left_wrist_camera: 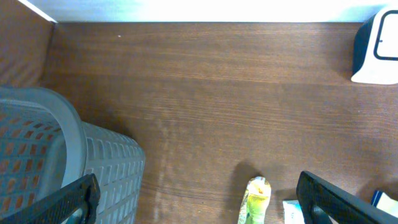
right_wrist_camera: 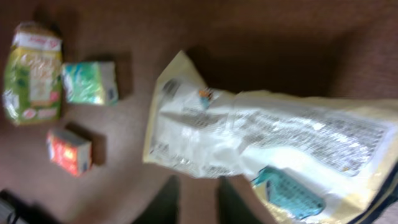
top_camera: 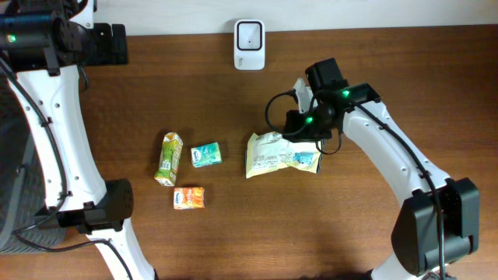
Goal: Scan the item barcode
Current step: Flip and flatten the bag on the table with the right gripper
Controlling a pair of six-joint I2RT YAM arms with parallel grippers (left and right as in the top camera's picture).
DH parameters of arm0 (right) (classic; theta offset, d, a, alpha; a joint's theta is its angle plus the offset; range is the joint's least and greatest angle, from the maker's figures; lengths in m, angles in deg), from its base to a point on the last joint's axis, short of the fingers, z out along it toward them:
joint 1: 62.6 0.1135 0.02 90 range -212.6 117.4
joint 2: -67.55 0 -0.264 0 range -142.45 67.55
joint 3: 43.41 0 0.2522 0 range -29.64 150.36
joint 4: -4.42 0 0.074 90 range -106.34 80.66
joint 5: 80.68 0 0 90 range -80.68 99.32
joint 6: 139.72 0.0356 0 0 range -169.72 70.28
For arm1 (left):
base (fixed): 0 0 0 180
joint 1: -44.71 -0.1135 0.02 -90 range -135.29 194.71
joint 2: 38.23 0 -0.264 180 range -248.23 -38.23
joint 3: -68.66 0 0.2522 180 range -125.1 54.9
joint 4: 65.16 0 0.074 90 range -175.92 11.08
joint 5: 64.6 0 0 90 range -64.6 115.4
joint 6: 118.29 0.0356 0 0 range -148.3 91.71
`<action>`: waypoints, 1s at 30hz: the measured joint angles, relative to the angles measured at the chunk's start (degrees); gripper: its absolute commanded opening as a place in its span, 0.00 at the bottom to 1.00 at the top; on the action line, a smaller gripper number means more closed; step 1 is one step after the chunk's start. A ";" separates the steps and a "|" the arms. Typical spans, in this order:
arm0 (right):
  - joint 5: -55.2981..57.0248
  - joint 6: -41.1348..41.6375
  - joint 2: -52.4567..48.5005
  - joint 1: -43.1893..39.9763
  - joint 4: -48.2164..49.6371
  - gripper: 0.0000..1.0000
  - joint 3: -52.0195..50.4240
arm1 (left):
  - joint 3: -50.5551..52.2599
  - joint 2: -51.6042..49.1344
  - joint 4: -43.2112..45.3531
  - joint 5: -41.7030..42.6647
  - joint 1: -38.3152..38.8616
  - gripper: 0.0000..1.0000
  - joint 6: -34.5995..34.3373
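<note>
A crumpled yellow-and-white snack bag [top_camera: 280, 154] lies flat on the dark wood table, right of centre. The right wrist view is blurred; there the bag [right_wrist_camera: 261, 137] shows fine print and a teal patch, and I cannot make out a barcode. My right gripper [top_camera: 304, 134] is at the bag's far edge. Its two dark fingers [right_wrist_camera: 169, 199] stand close together, their tips in the air above that edge. The white scanner [top_camera: 249, 44] stands at the table's back edge. My left gripper [left_wrist_camera: 199, 208] hangs wide open over the far left corner, holding nothing.
A green juice carton [top_camera: 168, 159], a teal pack [top_camera: 206, 155] and a small orange box [top_camera: 189, 197] lie left of the bag. A grey mesh basket [left_wrist_camera: 93, 155] sits below my left gripper. The scanner [left_wrist_camera: 378, 46] is at that view's upper right.
</note>
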 measured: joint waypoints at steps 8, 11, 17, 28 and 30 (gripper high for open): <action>4.50 7.21 -4.57 1.92 2.86 0.07 -1.18 | 0.00 0.00 0.00 0.00 0.00 0.99 0.00; 5.07 9.01 -8.61 1.92 3.06 0.11 -1.36 | 0.00 0.00 0.00 0.00 0.00 0.99 0.00; 4.37 11.10 -13.42 1.92 1.44 0.17 -1.36 | 0.00 0.00 0.00 0.00 0.00 0.99 0.00; 2.60 4.83 -13.53 -2.64 -3.89 0.33 1.27 | 0.00 0.00 0.00 0.00 0.00 0.99 0.00; 2.58 2.40 -13.46 -3.72 -5.95 0.25 3.58 | 0.00 0.00 0.00 0.00 0.00 0.99 0.00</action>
